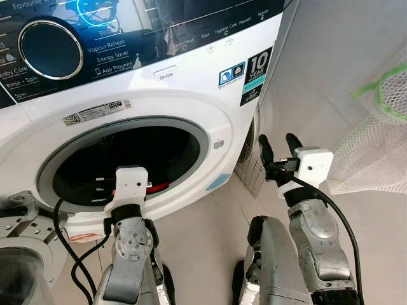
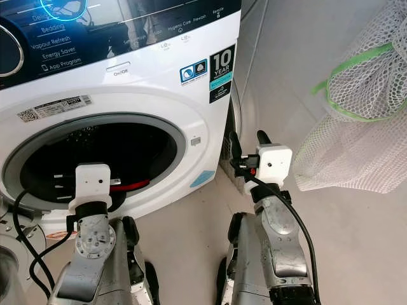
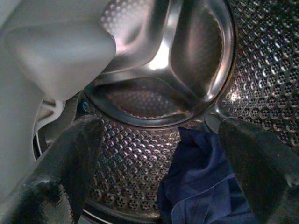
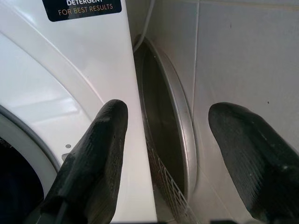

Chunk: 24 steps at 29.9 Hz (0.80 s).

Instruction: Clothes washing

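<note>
White front-load washing machine (image 1: pixel 191 82) fills the upper left of the left eye frame; its round door opening (image 1: pixel 127 162) is dark, with the control dial (image 1: pixel 51 49) at top left and a black "10 year" sticker (image 1: pixel 257 75) at the right edge of the front panel.

Left hand (image 3: pixel 159 154) reaches into the door opening, wrist at the lower centre-left of the left eye frame. In the left wrist view its two black fingers (image 3: pixel 70 158) stand wide apart, holding nothing, with the perforated steel drum (image 3: pixel 261 60) beyond them. A dark blue garment (image 3: pixel 205 186) lies on the drum floor between the fingers, nearer the lower right of that frame; touching or not, cannot tell.

Right hand (image 1: pixel 280 147) is raised at centre right of the left eye frame, beside the machine's right corner. Fingers (image 4: pixel 93 154) spread wide, empty, pointing at the gap between machine side and tiled wall (image 4: pixel 243 51), where a round metal-rimmed item (image 4: pixel 173 140) stands.

White mesh laundry bag (image 2: pixel 356 121) with green trim hangs at the right edge of the right eye frame.
</note>
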Tool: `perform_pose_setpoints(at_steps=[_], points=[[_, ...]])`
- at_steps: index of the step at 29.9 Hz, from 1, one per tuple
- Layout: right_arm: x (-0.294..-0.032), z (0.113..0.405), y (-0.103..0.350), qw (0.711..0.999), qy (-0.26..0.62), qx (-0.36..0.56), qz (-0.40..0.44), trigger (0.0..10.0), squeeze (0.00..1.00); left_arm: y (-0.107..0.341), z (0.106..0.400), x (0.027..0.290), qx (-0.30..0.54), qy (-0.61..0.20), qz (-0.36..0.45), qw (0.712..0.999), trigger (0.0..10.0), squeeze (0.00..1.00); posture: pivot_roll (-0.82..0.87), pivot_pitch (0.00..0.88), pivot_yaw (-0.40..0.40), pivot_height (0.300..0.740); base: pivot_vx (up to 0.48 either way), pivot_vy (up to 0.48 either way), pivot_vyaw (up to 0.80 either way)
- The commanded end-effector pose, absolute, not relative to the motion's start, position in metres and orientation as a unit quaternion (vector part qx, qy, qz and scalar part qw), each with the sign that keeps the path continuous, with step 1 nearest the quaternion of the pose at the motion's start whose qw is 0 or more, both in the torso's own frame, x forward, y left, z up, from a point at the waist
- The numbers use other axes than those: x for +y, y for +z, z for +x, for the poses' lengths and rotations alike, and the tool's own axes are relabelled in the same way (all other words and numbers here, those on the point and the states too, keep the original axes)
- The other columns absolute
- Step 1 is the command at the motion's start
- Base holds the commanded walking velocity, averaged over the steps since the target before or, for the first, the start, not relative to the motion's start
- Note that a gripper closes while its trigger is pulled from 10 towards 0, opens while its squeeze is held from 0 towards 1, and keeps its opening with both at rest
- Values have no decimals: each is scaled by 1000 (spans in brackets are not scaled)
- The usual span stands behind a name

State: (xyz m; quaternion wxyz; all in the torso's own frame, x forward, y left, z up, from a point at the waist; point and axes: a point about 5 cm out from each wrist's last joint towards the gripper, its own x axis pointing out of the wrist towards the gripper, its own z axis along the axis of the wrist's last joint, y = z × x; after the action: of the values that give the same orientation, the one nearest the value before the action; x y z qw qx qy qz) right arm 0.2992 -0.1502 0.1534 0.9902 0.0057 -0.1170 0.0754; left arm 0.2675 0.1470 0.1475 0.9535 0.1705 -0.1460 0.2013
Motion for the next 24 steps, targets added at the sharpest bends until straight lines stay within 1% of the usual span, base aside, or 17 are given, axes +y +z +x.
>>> perform_pose_setpoints(at_steps=[1,3,5,6,7,10,12,14,17,21,24], points=[[-151,297,150,991,73,-115,5,10000,0,145,263,148,-142,202,173,953,10000,0,101,245,11,511,0,0,0],[-152,297,148,991,71,-110,0,10000,0,137,263,154,-105,219,150,959,10000,0,98,235,17,511,0,0,0],[-153,297,148,992,70,-109,-1,10000,0,136,263,155,-95,223,143,960,10000,0,98,235,17,511,0,0,0],[-159,295,144,993,63,-100,-8,10000,0,135,266,166,-88,236,146,957,10000,0,97,218,23,511,0,0,0],[-159,295,144,993,63,-100,-8,10000,0,135,266,166,-88,236,146,957,10000,0,97,218,23,511,0,0,0],[-167,293,132,995,55,-72,-28,10000,0,131,268,178,-72,247,151,954,10000,0,87,204,25,511,0,0,0],[-183,288,113,998,33,-36,-45,10000,0,122,270,193,-43,246,159,955,10000,0,92,198,26,511,0,0,0],[-196,284,104,999,12,-19,-37,10000,0,116,272,208,-16,253,157,954,10000,0,101,199,25,511,0,0,0],[-201,281,102,999,8,-15,-39,10000,0,110,272,225,6,268,152,952,10000,0,95,200,25,511,0,0,0],[-201,278,99,999,7,-8,-43,10000,0,105,271,221,20,241,146,959,10000,0,99,218,19,511,0,0,0],[-201,278,99,999,7,-8,-43,10000,0,105,271,221,20,241,146,959,10000,0,99,218,19,511,0,0,0]])
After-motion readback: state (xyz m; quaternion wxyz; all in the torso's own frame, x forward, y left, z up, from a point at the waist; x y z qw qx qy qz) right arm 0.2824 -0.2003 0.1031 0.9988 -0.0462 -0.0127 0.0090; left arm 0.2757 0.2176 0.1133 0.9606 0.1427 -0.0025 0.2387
